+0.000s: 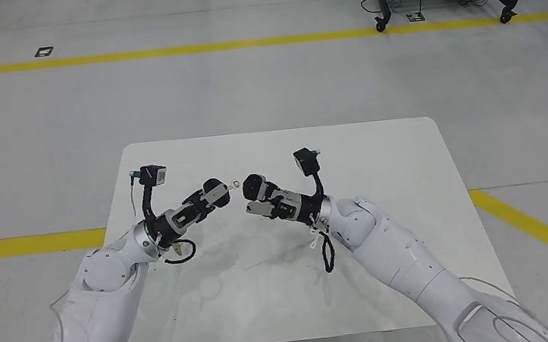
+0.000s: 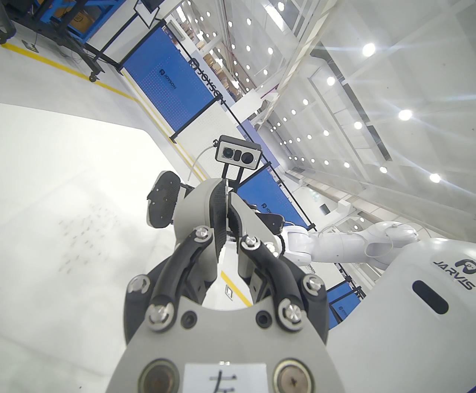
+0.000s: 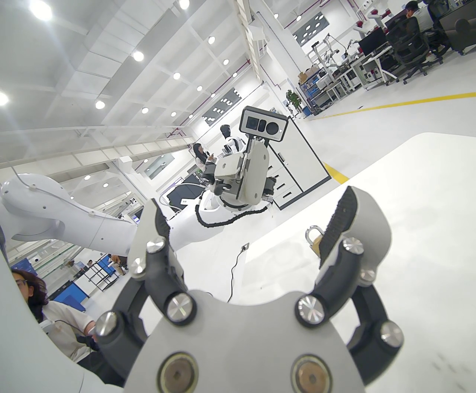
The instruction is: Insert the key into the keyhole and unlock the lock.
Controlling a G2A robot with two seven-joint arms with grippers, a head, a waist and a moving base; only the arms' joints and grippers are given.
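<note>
My left gripper: jaws together, clamped on a small pale item I judge to be the key. My right gripper: jaws wide apart, holding nothing. The padlock shows just beside one right finger; I cannot tell whether they touch. Both grippers face each other above the table. Step in hand: alignment. Next move: close the right gripper on the key, then let go with the left.

White table, brass padlock with silver shackle, black textured pads, yellow floor lines
</note>
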